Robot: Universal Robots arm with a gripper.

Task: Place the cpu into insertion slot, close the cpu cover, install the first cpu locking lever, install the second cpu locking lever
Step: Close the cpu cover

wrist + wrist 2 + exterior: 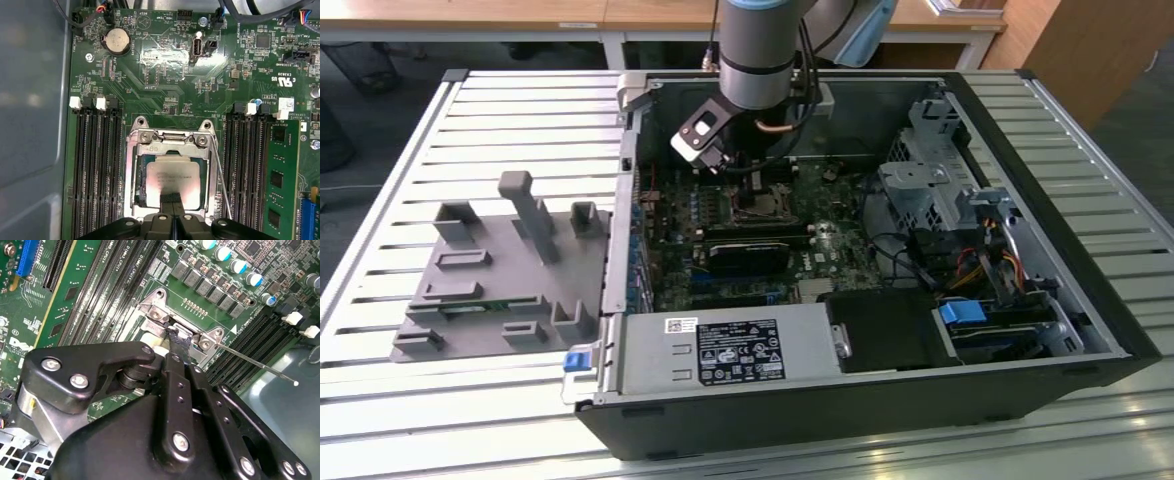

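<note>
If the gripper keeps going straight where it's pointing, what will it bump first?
Probably the cpu, lying in the window of the cpu cover. The gripper points right at it. Depth is unclear, so it may be touching already.

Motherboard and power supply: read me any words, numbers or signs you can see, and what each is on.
Power supply label: dense print, too small to read.
Motherboard: white lettering, too small to read.
cpu face: faint lines of text, illegible.
White sticker beside the memory slots: illegible.
</note>
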